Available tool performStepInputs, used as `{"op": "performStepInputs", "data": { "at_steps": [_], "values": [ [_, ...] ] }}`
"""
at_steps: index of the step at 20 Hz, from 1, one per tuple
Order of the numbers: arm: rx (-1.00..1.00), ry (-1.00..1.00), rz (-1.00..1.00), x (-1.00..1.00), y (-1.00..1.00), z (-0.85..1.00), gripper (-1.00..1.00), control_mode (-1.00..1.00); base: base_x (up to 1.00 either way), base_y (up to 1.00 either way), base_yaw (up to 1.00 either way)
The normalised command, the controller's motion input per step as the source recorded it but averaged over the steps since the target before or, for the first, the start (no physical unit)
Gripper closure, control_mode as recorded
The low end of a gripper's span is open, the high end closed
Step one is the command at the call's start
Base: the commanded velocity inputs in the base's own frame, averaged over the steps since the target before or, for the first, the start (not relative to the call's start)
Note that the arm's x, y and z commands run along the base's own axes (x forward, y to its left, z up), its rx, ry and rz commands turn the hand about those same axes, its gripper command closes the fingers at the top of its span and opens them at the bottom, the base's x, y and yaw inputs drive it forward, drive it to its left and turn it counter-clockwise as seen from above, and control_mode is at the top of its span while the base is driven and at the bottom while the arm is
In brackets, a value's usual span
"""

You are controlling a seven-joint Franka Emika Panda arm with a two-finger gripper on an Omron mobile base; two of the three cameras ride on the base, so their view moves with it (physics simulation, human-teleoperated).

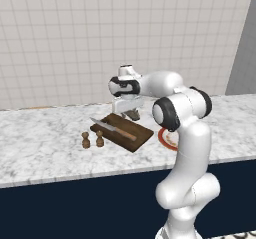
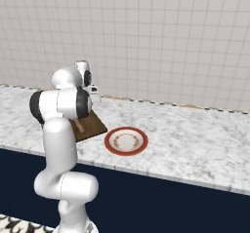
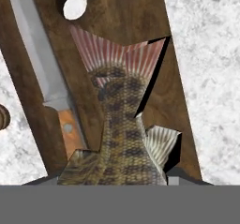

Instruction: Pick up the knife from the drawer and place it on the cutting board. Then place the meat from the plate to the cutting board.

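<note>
At the bottom centre of the hand view, the meat (image 3: 119, 138), a scaly mottled brown fish with a ribbed pink tail, hangs between the half-open jaws, apparently gripped, over the dark wooden board (image 3: 122, 26). The knife (image 3: 44, 73), steel blade and tan handle, lies along the board's left. The red-rimmed plate (image 2: 126, 141) sits on the marble desk (image 2: 195, 139).

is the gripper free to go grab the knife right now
Probably not: the gripper hangs over the cutting board with the fish-shaped meat between its jaws, apparently held. The knife lies uncovered on the board beside it.
</note>
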Motion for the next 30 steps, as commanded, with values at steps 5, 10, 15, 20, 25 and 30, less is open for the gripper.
{"op": "performStepInputs", "data": {
  "at_steps": [5,10,15,20,25,30],
  "values": [
    [0.03,0.0,0.0,0.0,0.01,-0.47,1.0,-1.0,0.0,0.0,0.0],
    [0.0,0.0,0.0,0.0,0.02,-0.28,1.0,-1.0,0.0,0.0,0.0],
    [0.0,0.0,0.0,0.0,0.0,-0.27,-1.0,-1.0,0.0,0.0,0.0],
    [0.0,0.0,0.03,0.0,0.0,0.05,-1.0,-1.0,0.0,0.0,0.0],
    [0.0,-0.01,0.03,-0.02,0.0,0.42,-1.0,-1.0,0.0,0.0,0.0],
    [0.05,0.0,0.0,-0.02,0.0,0.48,-1.0,-1.0,0.0,0.0,0.0]
  ]
}}
